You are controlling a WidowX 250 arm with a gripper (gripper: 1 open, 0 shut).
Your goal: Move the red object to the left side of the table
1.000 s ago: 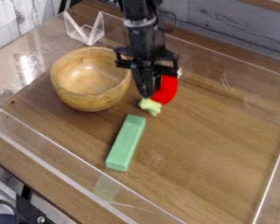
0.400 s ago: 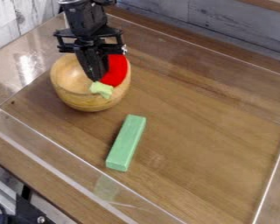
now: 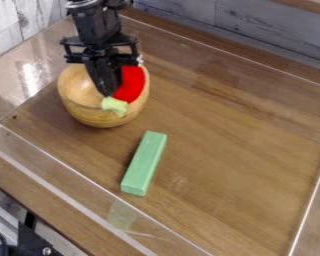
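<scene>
The red object (image 3: pixel 131 80) is up off the surface, clamped in the gripper (image 3: pixel 109 85) right over the wooden bowl (image 3: pixel 77 100) at the left. Its long axis is tilted near upright, with the pale stub pointing down at the bowl. A green block (image 3: pixel 145 163) lies well apart on the brown wood-grain table (image 3: pixel 243 130), ringed by clear acrylic walls (image 3: pixel 63 210).
</scene>
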